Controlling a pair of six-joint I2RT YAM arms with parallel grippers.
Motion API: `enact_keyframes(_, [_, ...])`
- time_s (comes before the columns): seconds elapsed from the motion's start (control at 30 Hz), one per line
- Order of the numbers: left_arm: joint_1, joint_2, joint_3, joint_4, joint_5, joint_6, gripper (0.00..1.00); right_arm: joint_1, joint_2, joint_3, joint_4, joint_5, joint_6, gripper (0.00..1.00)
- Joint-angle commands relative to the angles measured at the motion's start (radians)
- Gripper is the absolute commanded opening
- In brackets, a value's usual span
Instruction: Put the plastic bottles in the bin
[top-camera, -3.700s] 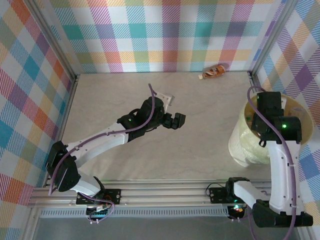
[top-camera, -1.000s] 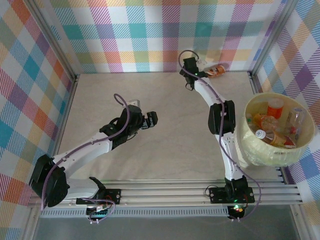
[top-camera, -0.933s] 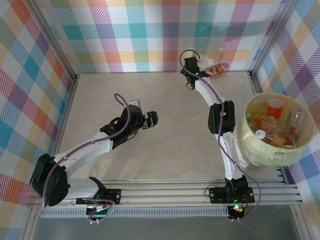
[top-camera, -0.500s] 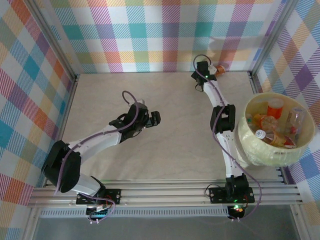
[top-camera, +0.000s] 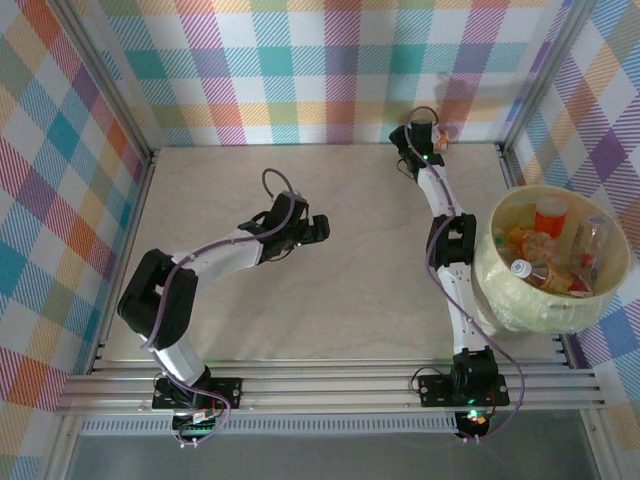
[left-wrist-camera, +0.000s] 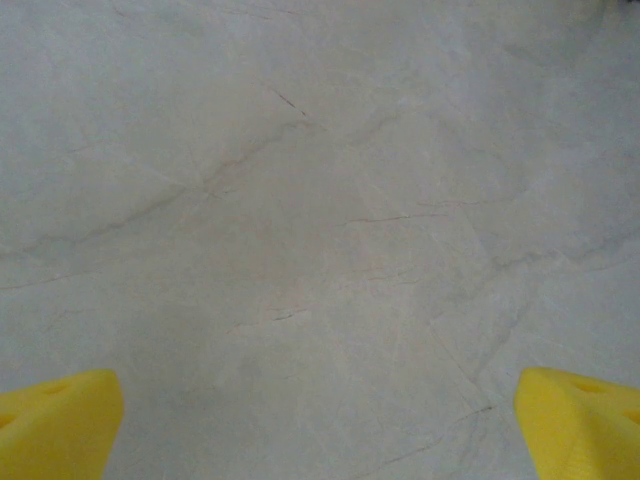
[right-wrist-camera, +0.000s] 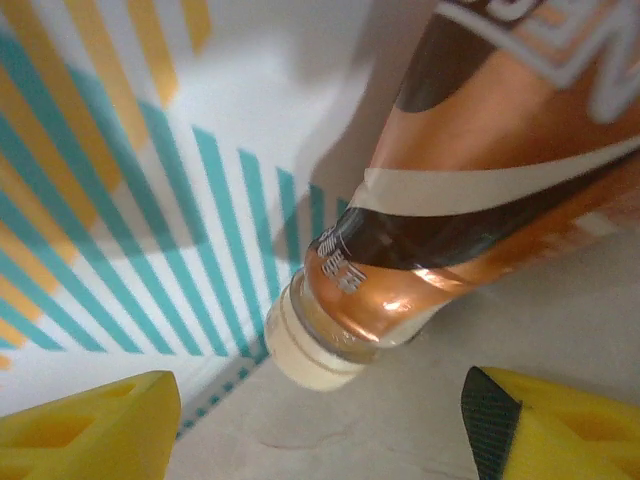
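Bottle (right-wrist-camera: 470, 200) lies close to the right hand (right-wrist-camera: 320, 430), axis 1-to-7; that hand is part-open and empty. Left hand (left-wrist-camera: 320, 430) is wide open, empty, farther.

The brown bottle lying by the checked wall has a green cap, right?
Not quite. The brown bottle does lie by the checked wall, but its cap is cream-white, not green. The right wrist view shows it up close.

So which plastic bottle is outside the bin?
The brown-orange bottle lying by the back wall, just ahead of the right gripper; the other bottles sit inside the bin.
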Motion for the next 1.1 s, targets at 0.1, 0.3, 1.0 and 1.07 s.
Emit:
enact_keyframes(0.1, [0.014,0.036,0.054,0.025,0.026,0.014,1.0,-0.026,0.11,-0.009,0.093,-0.007,0.14,0.72])
enact_keyframes(0.3, [0.015,0.054,0.065,0.032,0.042,0.011,1.0,-0.033,-0.019,-0.049,0.084,-0.041,-0.091,0.76])
enact_keyframes(1.0, [0.015,0.057,0.037,0.143,0.131,-0.052,1.0,-0.129,-0.224,-0.292,0.058,0.177,-0.254,0.96])
enact_keyframes(1.07, [0.015,0.061,0.041,0.143,0.129,-0.05,1.0,-0.138,-0.192,-0.255,0.05,0.083,-0.234,0.96])
